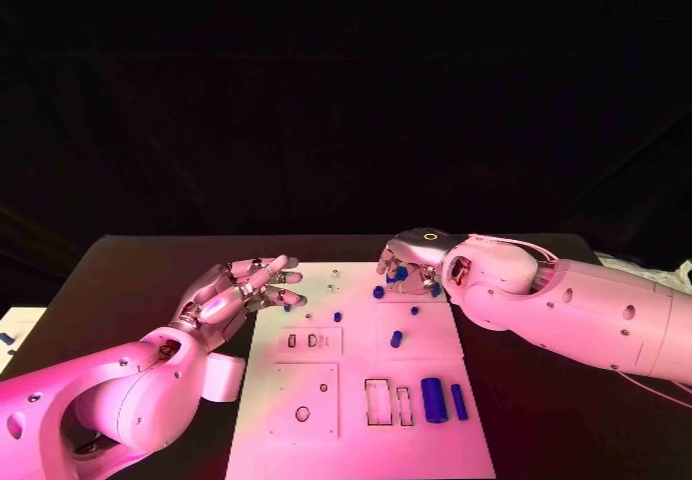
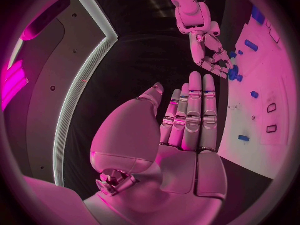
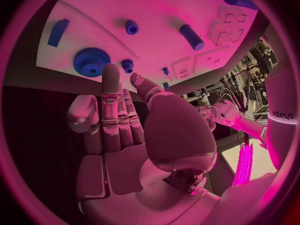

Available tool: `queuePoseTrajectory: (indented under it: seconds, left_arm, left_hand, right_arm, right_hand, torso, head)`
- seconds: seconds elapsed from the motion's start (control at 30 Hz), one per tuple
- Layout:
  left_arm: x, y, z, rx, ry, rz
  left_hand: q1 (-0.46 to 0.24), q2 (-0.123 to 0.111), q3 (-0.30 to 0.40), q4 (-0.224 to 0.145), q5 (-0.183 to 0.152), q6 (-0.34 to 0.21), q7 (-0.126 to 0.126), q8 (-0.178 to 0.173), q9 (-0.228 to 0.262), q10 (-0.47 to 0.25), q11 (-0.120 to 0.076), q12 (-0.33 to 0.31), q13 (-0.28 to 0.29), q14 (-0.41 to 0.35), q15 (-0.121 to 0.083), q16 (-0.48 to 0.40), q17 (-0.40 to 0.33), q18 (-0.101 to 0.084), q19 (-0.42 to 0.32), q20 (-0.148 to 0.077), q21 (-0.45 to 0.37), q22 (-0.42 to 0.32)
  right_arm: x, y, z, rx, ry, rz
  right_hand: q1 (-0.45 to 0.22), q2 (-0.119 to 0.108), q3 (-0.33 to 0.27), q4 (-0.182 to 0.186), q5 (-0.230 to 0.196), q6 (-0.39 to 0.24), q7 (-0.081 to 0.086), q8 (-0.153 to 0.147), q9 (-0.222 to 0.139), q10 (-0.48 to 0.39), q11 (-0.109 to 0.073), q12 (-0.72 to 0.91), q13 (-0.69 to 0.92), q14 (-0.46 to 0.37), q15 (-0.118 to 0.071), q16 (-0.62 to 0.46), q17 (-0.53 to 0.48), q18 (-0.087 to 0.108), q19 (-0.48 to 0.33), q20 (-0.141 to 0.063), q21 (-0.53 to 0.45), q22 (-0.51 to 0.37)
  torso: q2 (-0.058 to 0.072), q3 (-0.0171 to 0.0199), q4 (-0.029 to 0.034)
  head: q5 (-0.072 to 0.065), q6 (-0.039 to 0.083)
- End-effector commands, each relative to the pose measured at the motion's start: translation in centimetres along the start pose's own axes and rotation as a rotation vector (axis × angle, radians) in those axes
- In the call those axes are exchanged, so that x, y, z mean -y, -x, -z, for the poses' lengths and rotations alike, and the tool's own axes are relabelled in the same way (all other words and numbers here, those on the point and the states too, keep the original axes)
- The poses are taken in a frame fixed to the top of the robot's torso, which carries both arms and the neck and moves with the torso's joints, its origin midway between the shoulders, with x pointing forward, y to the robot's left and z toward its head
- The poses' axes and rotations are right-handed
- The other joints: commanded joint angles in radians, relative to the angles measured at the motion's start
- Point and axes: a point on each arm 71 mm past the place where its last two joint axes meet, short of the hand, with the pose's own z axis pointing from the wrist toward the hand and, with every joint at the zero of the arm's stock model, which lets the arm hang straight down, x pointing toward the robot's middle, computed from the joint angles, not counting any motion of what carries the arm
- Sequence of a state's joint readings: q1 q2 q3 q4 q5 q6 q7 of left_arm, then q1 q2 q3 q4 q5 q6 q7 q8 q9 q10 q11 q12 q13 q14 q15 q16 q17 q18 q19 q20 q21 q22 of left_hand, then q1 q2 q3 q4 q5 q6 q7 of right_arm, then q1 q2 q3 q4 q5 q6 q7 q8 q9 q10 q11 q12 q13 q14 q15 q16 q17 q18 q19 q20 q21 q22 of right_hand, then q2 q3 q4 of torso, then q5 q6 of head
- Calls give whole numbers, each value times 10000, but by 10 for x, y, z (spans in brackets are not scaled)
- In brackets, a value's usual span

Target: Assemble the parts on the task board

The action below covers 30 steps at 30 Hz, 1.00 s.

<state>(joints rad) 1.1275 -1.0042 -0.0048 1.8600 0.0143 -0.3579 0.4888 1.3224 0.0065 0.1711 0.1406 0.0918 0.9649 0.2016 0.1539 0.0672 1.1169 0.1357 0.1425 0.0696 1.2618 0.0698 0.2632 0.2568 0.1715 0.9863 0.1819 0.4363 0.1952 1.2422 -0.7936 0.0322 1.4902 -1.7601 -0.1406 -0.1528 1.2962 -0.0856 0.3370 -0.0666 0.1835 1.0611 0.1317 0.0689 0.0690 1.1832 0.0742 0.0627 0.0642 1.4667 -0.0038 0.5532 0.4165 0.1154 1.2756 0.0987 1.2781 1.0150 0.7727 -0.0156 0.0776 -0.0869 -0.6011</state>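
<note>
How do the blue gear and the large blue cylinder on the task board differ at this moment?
The blue gear is flat, round and toothed; the large blue cylinder is long and smooth. The gear sits at the board's far end by the right hand; the cylinder lies at the near end, beside rectangular slots. Both are blue, and neither is held.

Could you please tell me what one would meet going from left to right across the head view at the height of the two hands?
Left hand with spread fingers at the task board's left edge → small blue part on the board → right hand over the board's far right corner.
</note>
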Motion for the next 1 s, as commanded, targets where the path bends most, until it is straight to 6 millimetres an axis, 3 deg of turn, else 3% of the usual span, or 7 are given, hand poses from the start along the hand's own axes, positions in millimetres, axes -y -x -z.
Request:
queuePoseTrajectory:
  seconds: [0.03,0.23,0.63,1.0]
  left_arm:
    - [2,-3,0,-183,-75,118]
    - [4,-1,0,-134,-90,80]
    - [7,0,-1,-111,-118,25]
    - [9,0,-1,-113,-135,1]
  left_hand:
    - [67,-47,-3,-71,-10,41,5,-61,-12,50,-7,-36,-9,74,5,-53,9,111,82,-5,16,7]
    - [64,-53,-5,-70,-10,42,8,-73,-13,51,-5,-52,-10,74,7,-63,21,110,83,-4,15,6]
    - [65,-58,-6,-72,-10,38,11,-85,-14,50,-3,-67,-11,76,8,-70,31,110,84,-5,14,6]
    - [94,-64,9,-96,-5,39,13,-116,-15,55,-3,-109,-12,88,6,-89,67,110,92,-7,16,5]
  right_arm:
    - [1,-3,-3,-485,-203,565]
    - [-5,-4,-6,-518,1,562]
    - [-9,-6,-10,-616,142,543]
    - [-9,-11,-12,-1029,168,566]
  right_hand:
    - [35,-105,2,63,-58,-49,-16,-44,9,-72,20,-13,3,258,-61,56,37,-138,71,-20,62,81]
    - [128,-113,96,200,-68,-16,-20,-35,16,-46,16,-4,6,247,-69,363,225,-216,251,-12,413,604]
    - [244,-138,254,420,-74,20,0,-32,20,1,11,-3,7,212,-67,885,519,-354,600,-6,961,1473]
    - [388,-96,454,521,-53,187,-17,3,48,139,-18,11,13,181,-84,1307,737,-460,884,-13,1338,2109]
  torso:
    - [65,5,34]
    - [119,19,82]
    - [187,10,124]
    - [218,7,127]
  head:
    - [3,-16]
    - [1,-12]
    - [35,-21]
    - [49,-30]
